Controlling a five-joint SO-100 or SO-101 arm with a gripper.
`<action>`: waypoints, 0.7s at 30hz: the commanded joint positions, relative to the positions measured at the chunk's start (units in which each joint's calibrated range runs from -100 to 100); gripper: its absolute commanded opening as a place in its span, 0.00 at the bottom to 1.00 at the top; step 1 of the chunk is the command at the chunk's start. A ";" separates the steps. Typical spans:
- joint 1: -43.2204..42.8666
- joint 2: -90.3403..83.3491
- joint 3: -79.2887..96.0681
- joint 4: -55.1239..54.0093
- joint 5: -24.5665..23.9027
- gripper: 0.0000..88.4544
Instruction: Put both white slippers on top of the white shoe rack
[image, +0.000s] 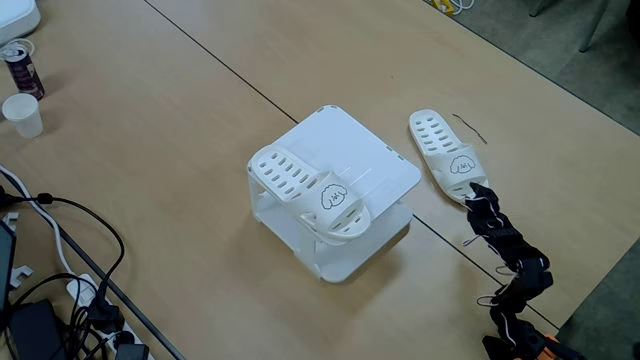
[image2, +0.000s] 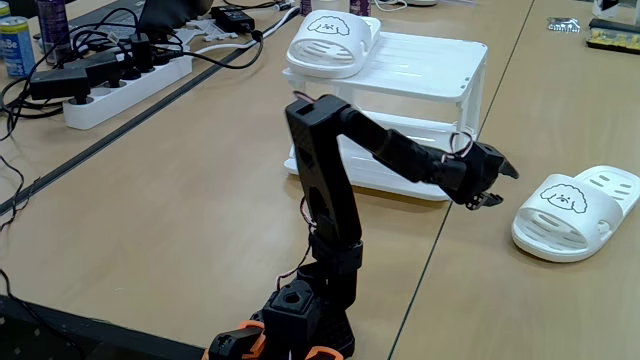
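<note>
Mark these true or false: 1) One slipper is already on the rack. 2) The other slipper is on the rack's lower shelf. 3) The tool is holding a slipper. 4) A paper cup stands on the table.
1) True: one slipper lies on top of the rack, its toe end overhanging the edge.
2) False: the second slipper lies on the table beside the rack.
3) False: the tool grips nothing, hovering near the second slipper.
4) True: a white cup stands near the left edge in a fixed view.
</note>
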 joint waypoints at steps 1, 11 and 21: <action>-0.01 4.94 -1.42 -10.54 0.42 0.21; 1.14 16.22 -8.45 -17.18 0.42 0.26; 4.84 28.84 -23.97 -17.18 0.42 0.26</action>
